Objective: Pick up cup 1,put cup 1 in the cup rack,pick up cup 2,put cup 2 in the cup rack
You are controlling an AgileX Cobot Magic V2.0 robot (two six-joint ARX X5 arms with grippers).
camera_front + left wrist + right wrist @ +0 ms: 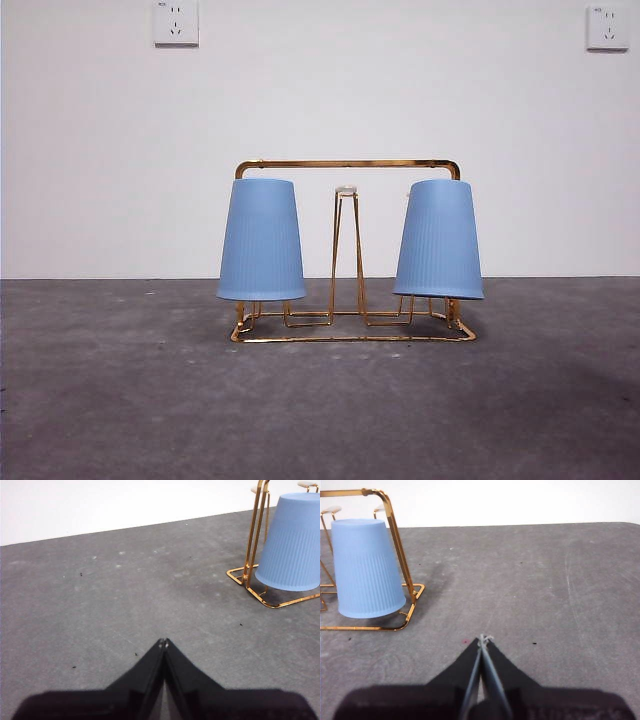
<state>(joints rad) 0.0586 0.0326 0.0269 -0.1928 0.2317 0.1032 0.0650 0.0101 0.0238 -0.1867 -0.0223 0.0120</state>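
two blue cups [261, 240] [439, 240], one cup rack [347, 164], two wall sockets [176, 22] [607, 27]

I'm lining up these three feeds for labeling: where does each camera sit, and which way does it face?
Front view: low at table height, facing the wall; cup rack with two inverted blue cups; no arm shows.
Left wrist view: on the left arm, over the shut left gripper, toward the rack's left cup.
Right wrist view: on the right arm, over the shut right gripper, toward the right cup.
All share the rack.
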